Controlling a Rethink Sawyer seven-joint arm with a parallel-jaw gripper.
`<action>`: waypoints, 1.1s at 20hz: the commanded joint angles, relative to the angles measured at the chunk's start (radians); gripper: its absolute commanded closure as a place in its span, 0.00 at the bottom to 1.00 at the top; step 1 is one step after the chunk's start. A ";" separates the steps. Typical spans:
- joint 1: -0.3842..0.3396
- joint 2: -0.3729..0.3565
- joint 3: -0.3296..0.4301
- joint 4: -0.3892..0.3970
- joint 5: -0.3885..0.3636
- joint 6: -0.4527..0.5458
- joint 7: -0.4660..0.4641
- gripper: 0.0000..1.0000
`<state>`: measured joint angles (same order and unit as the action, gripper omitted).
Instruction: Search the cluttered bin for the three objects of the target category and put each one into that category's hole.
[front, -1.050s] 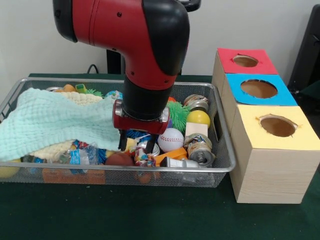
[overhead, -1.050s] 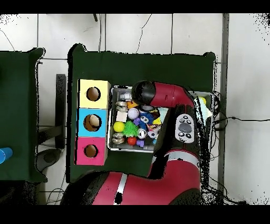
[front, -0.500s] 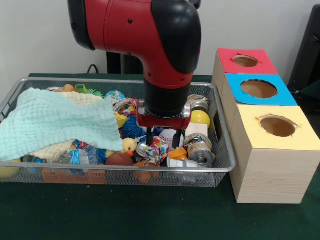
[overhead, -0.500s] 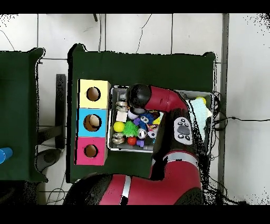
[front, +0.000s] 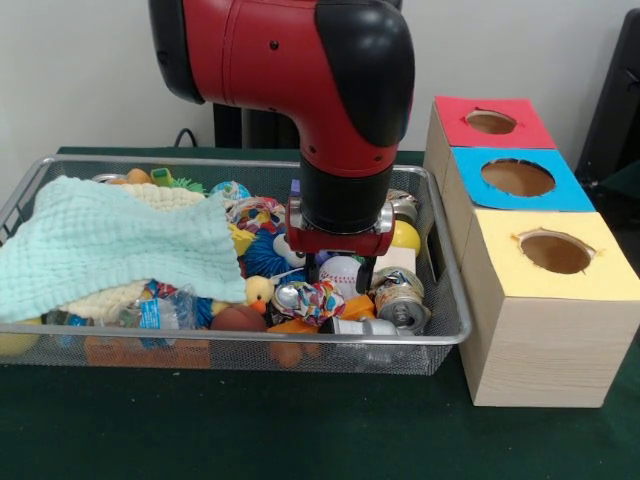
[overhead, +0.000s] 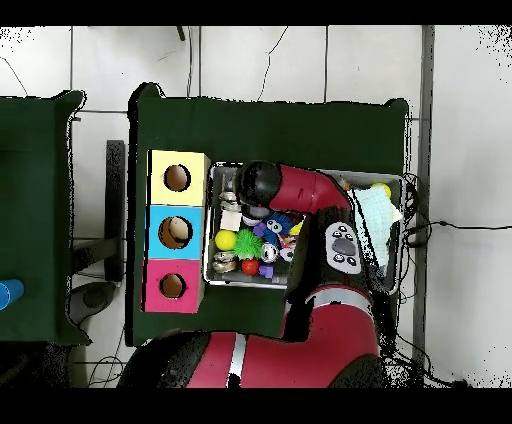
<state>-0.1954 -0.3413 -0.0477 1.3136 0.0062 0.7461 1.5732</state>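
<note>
The jaws (front: 340, 272) hang low in the wire bin (front: 445, 325), spread open and empty, one finger (front: 365, 275) showing dark beside the baseball (front: 341, 275). That white, red-stitched baseball sits directly between and just behind the jaws, so the likely pick lies straight below rather than off to a side; being round, it sets no long axis to line up with. A crushed can (front: 402, 300) lies just right of the jaws, a colourful crumpled wrapper (front: 312, 298) just left and nearer the camera. The three-hole box (front: 540, 330) stands well to the right, outside the bin. Which category is wanted cannot be told.
</note>
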 joint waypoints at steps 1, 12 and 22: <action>0.004 0.017 0.061 0.061 0.002 -0.065 0.139 0.00; 0.001 0.076 0.024 -0.089 -0.011 0.002 0.132 0.00; 0.017 0.172 -0.012 -0.295 0.003 0.116 0.140 0.00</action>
<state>-0.1806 -0.2583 -0.0860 1.1675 0.0051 0.7705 1.5732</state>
